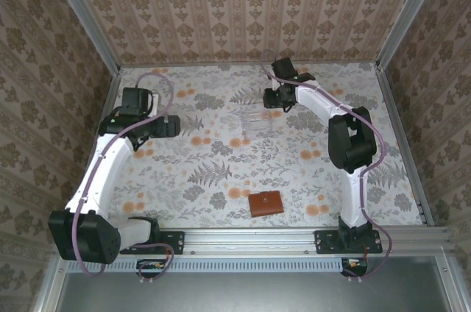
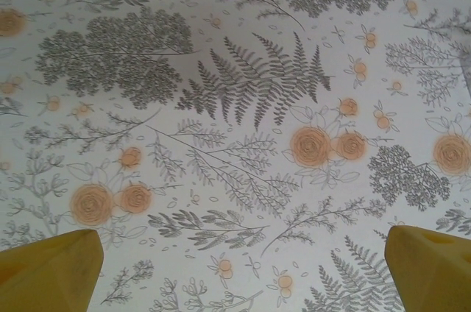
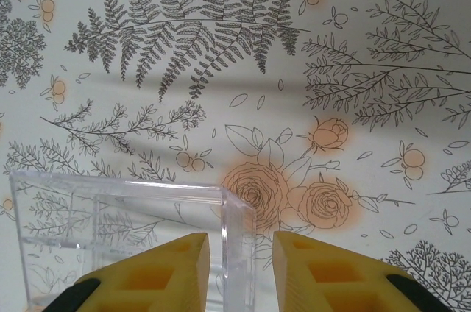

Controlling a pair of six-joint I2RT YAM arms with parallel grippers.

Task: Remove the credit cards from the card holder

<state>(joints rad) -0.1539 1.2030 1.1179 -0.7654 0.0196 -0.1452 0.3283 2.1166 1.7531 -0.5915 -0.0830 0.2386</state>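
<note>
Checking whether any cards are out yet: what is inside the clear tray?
Through the clear tray, the floral tablecloth shows and no card is seen; the fingers of the right claw cover its near part. The card holder lies shut, its contents hidden.

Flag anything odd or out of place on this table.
The right gripper straddles a wall of the clear plastic tray, not the card holder, which lies closed and well apart from it near the front edge of the table. Nothing looks spilled or damaged.
</note>
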